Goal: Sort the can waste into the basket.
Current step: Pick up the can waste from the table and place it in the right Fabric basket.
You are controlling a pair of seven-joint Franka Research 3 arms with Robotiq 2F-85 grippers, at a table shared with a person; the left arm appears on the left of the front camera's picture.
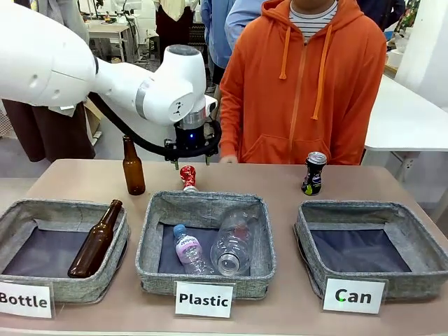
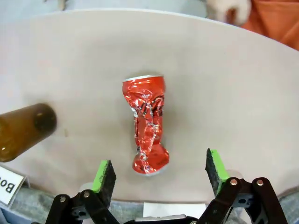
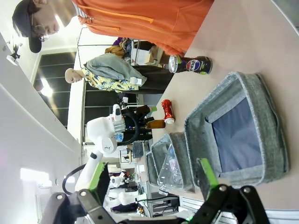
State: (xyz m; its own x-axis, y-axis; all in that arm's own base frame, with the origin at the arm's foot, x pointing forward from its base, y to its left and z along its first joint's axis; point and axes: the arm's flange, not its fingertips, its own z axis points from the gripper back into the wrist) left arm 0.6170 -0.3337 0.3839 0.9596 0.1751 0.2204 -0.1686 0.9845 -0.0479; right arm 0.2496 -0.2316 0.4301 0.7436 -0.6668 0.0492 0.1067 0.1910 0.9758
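Left wrist view: the left gripper (image 2: 160,169) hangs wide open just over the red can (image 2: 147,123), holding nothing. That can lies on the table (image 2: 233,93) behind the Plastic basket (image 1: 149,241). The black can (image 1: 314,173) stands behind the Can basket (image 1: 421,260). The right gripper (image 3: 152,172) is wide open and empty too.

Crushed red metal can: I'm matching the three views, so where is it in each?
Front view: crushed red metal can just behind the middle grey fabric basket.
Left wrist view: picture centre.
Right wrist view: small, near picture centre.
Shared landmark: the upright brown glass bottle beside it.
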